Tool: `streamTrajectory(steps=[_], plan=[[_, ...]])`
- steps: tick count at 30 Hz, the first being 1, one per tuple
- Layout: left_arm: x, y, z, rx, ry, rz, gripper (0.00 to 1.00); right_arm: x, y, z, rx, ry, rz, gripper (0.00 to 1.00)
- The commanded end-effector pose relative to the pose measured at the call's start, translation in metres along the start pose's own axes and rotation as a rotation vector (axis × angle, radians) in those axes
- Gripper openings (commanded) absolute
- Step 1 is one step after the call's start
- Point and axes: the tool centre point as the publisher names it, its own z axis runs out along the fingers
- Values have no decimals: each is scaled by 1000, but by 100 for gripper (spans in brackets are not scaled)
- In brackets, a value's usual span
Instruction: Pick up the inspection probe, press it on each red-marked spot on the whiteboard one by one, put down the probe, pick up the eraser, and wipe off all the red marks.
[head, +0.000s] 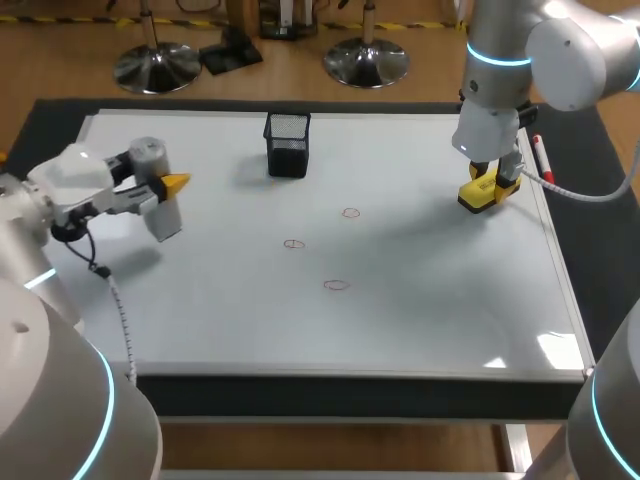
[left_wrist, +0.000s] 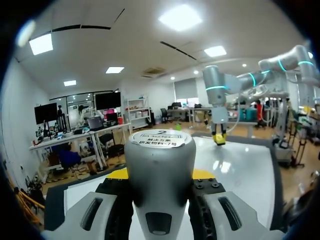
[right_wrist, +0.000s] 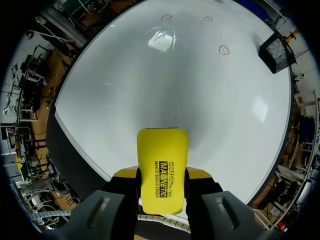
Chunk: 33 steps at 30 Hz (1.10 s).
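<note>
Inspection probe (head: 166, 218): smooth grey metal cylinder with a rounded shoulder and a flat round label on the cap. It is pinched from both sides by the left hand (head: 165, 187) and held in the air well off the left side of the mesh cup (head: 287, 144). In the left wrist view the probe's lower end shows between the black finger bodies, and only slivers of the yellow tips show behind it. Eraser (right_wrist: 162, 167): glossy yellow plastic block with rounded corners and dark print on top, clamped between the fingers of the right hand (head: 490, 190), well off the cup's right side. The fingers cover its near end, and its underside does not touch the board. Three red marks (head: 336, 285) are thin, rough ovals in a loose triangle, nearer the robot than the cup and a little to its right. Whiteboard (head: 220, 320): flat, glossy and white with a pale frame, showing glare patches. The cup stands on it, square, black wire mesh, see-through. The dark bench (head: 330, 395) shows as a border round the board. A thin red-and-white pen-like stick (head: 541, 156) lies far right of the cup, partly behind the right arm and too small to identify.
</note>
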Motion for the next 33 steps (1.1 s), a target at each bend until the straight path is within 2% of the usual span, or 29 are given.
streamTrajectory(steps=[1, 10, 33], plan=[[-4, 2, -26, 23, -43, -2, 0, 0, -1, -1, 3, 4, -1, 0], [-19, 4, -35, 15, -75, -3, 0, 0, -1, -1, 3, 4, -1, 0], [-19, 4, -36, 9, -80, -6, 0, -1, 4, -2, 7, 3, -12, 0]])
